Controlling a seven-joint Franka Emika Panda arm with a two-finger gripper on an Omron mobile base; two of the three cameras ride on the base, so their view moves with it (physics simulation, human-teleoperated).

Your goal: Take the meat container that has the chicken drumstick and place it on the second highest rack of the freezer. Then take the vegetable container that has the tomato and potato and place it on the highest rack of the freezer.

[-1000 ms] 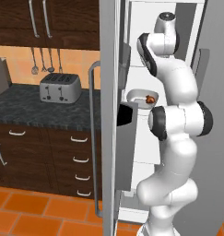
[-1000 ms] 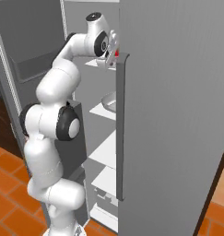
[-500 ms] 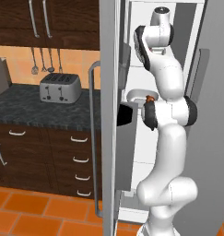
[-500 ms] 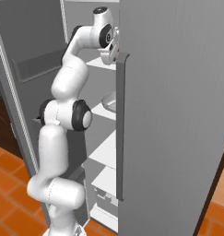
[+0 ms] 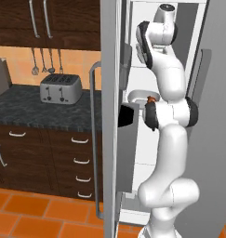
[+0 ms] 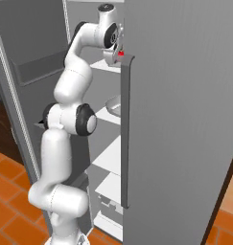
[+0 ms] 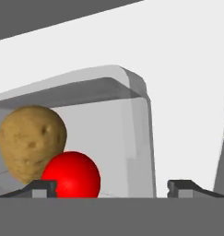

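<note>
The vegetable container (image 7: pixel 136 129) rests on the white top rack of the freezer (image 6: pixel 180 124), with the tan potato (image 7: pixel 32 138) and the red tomato (image 7: pixel 72 175) inside. My gripper (image 7: pixel 112 188) is open at the tray's near edge, its fingertips (image 7: pixel 43 186) wide apart and gripping nothing. From the right base view the gripper (image 6: pixel 115 53) reaches onto that top rack, beside the tomato (image 6: pixel 121 53). One rack below lies the meat container (image 5: pixel 135 96) with the chicken drumstick (image 5: pixel 152 98); this tray (image 6: pixel 114 104) shows partly behind the door handle.
The freezer's open left door (image 5: pixel 112 56) with its bar handle (image 5: pixel 93 139) and dark door bin (image 5: pixel 128 116) stands close to my arm. Lower white shelves (image 6: pixel 110 153) sit beneath. A toaster (image 5: pixel 61 88) stands on the dark counter (image 5: pixel 21 109) to the left.
My jaws have opened and let go of the vegetable container, which now sits on the top rack. The arm's elbow has swung in and straightened upward.
</note>
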